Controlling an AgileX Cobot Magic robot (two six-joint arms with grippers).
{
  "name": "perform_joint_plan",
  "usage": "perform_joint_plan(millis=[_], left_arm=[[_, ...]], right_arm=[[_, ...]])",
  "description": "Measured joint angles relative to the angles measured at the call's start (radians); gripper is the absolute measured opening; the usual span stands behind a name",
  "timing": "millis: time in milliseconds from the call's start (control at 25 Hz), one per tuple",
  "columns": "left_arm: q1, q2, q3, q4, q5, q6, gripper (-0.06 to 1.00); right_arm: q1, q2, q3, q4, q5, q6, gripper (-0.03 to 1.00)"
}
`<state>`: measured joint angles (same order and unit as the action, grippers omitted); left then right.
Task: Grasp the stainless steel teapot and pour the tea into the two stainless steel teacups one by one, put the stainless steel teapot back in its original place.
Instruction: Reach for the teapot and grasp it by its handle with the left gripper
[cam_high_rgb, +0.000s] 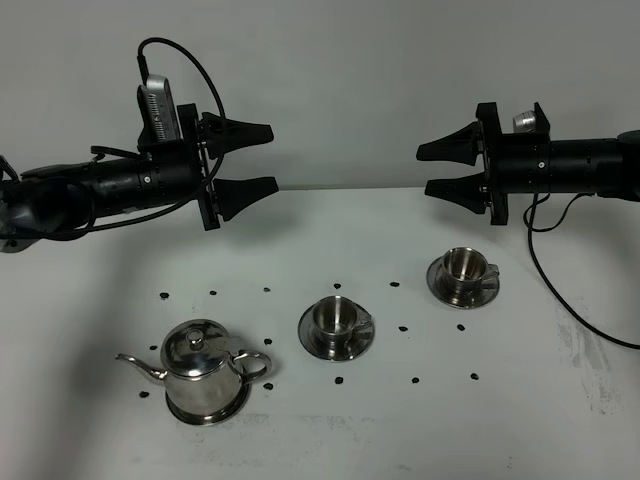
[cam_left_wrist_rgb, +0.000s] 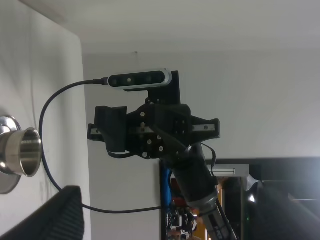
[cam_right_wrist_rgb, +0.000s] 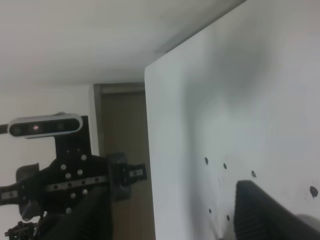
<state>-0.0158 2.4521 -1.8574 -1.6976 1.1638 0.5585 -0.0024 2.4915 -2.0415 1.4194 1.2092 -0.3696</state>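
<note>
Exterior high, shiny round-bodied steel teapot (cam_high_rgb: 203, 368), left hand (cam_high_rgb: 274, 157) wide, right hand (cam_high_rgb: 422, 170) wide.

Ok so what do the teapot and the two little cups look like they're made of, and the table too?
Teapot: polished metal, probably stainless steel; its round body mirrors the surroundings. Nearer teacup and farther teacup: the same shiny silver metal, with bright highlights on rims. Table: matte white, perhaps laminate or painted board; scuffed, no glare.
</note>
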Motion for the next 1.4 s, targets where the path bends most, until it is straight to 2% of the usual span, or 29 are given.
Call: perform_joint_plan(millis=[400, 480, 640, 760, 880, 1000, 1080, 1240, 1400], left_arm=[[0.0, 0.0, 0.0, 0.0, 0.0, 0.003, 0.71], [0.0, 0.0, 0.0, 0.0, 0.0, 0.074, 0.71], [0.0, -0.003, -0.02, 0.002, 0.017, 0.284, 0.67], [0.0, -0.032, -0.063, 0.053, 0.014, 0.38, 0.62], [-0.003, -0.096, -0.119, 0.188, -0.034, 0.405, 0.59], [-0.015, -0.157, -0.17, 0.385, -0.116, 0.405, 0.59], [-0.032, -0.191, -0.182, 0.503, -0.174, 0.393, 0.59], [-0.064, -0.246, -0.183, 0.736, -0.247, 0.351, 0.59], [-0.084, -0.305, -0.182, 0.976, -0.245, 0.282, 0.58]], right_arm=[[0.0, 0.0, 0.0, 0.0, 0.0, -0.011, 0.5], [0.0, 0.0, 0.0, 0.0, 0.0, -0.06, 0.5], [-0.002, 0.0, -0.024, 0.022, 0.001, -0.241, 0.5], [-0.014, -0.008, -0.102, 0.018, 0.001, -0.342, 0.5], [-0.026, -0.039, -0.199, -0.072, -0.003, -0.391, 0.49], [-0.026, -0.076, -0.312, -0.247, 0.0, -0.414, 0.45], [-0.015, -0.088, -0.381, -0.403, 0.003, -0.411, 0.43], [0.001, -0.092, -0.477, -0.685, 0.007, -0.302, 0.4], [0.0, -0.155, -0.444, -0.831, 0.009, -0.207, 0.4]])
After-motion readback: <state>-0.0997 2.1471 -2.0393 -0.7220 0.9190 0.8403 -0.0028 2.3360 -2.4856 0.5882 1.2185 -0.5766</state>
